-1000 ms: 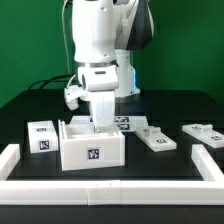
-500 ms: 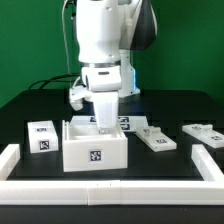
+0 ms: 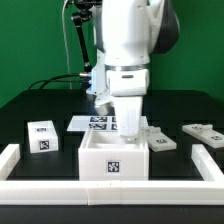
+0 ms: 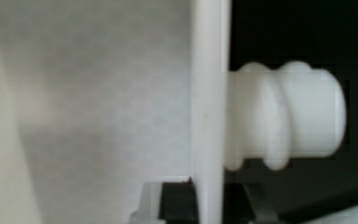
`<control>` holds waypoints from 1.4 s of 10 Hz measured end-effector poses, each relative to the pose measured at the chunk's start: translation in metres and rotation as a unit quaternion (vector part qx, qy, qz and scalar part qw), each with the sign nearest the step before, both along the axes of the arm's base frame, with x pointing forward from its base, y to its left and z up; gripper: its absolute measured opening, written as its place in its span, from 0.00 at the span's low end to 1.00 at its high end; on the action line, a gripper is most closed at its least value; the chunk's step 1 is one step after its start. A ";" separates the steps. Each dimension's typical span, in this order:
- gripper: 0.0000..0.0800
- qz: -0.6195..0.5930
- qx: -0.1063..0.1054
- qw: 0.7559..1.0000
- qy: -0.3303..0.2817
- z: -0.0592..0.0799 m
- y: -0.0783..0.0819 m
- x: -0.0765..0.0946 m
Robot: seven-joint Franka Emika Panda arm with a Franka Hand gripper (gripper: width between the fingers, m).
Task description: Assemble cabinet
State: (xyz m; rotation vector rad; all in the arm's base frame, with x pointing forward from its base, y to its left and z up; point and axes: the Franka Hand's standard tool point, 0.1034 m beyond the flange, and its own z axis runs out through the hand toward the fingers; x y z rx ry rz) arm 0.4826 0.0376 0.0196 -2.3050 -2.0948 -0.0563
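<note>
The cabinet [image 3: 115, 160] is an open-topped white box with a tag on its front face, standing on the black table at the middle front. My gripper [image 3: 128, 125] reaches down into its back edge and is shut on the cabinet's thin back wall. In the wrist view the white wall [image 4: 208, 100] runs straight between my dark fingers [image 4: 172, 200], with my gripper [image 4: 208, 198] closed around it. A ribbed white knob [image 4: 291, 110] sticks out from one side of the wall. The inner dividers are hidden.
A small tagged white block [image 3: 42, 136] lies at the exterior view's left. Two flatter tagged pieces [image 3: 158, 140] [image 3: 203, 133] lie at the right. The marker board [image 3: 95, 123] lies behind the cabinet. A white rail [image 3: 110, 190] borders the front and sides.
The arm and the cabinet have moved together toward the exterior view's right, uncovering more of the marker board. The grip on the back wall is unchanged.
</note>
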 end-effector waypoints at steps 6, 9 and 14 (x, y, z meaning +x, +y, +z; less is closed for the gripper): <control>0.04 0.002 0.001 1.000 -0.005 0.000 0.014 0.013; 0.04 0.026 0.005 1.000 -0.009 0.000 0.038 0.022; 0.04 0.052 0.006 0.998 0.022 0.000 0.074 0.039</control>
